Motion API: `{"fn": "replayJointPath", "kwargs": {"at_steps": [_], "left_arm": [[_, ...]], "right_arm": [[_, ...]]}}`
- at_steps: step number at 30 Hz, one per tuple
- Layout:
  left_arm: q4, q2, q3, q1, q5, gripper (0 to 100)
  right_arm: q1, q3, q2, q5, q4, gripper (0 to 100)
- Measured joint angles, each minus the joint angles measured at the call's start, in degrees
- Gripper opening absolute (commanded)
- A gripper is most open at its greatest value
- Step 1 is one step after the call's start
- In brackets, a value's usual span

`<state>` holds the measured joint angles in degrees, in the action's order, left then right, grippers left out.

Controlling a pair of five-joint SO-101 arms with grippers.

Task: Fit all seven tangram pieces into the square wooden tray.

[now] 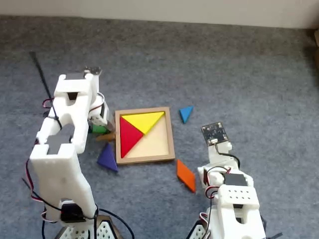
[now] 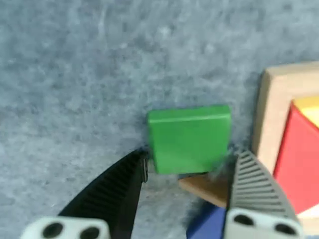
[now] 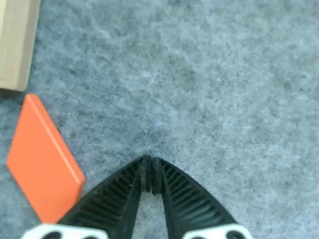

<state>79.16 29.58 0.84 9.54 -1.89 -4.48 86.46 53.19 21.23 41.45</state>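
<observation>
Nearest the arm bases, the right gripper [image 3: 149, 175] hangs over grey carpet [image 1: 239, 69], its claw closed tip to tip on nothing. Just beside it the orange parallelogram [image 1: 186, 175] lies flat, its long axis running diagonally away from the near right corner of the tray [image 1: 171, 134], clear of the rim. Off the tray's near left corner sits the dark blue triangle [image 1: 107, 157], and a little farther on the tan piece [image 1: 105, 136]. Against its far side lies the green square [image 2: 189, 139], flat and close to the tray's left wall. The left gripper [image 2: 193, 160] stands at the square's near edge, claw apart, one finger at each side. In the tray, the red triangle [image 1: 128, 135] has its long side along the left wall and the yellow triangle [image 1: 144, 121] along the far wall, both apexes pointing mid-tray; the right and near half is bare wood. Beyond the far right corner lies the small blue triangle [image 1: 185, 114], with open carpet around it.
</observation>
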Motion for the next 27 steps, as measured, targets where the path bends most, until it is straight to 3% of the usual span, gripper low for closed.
{"fn": "replayJointPath", "kwargs": {"at_steps": [13,27], "left_arm": [[2.37,2.73,5.71,-5.98,0.53,6],[3.60,-2.02,5.98,-9.85,0.35,6]], "right_arm": [[0.09,0.00,0.00,0.00,0.00,2.3],[0.09,0.00,0.00,0.00,0.00,2.3]]}}
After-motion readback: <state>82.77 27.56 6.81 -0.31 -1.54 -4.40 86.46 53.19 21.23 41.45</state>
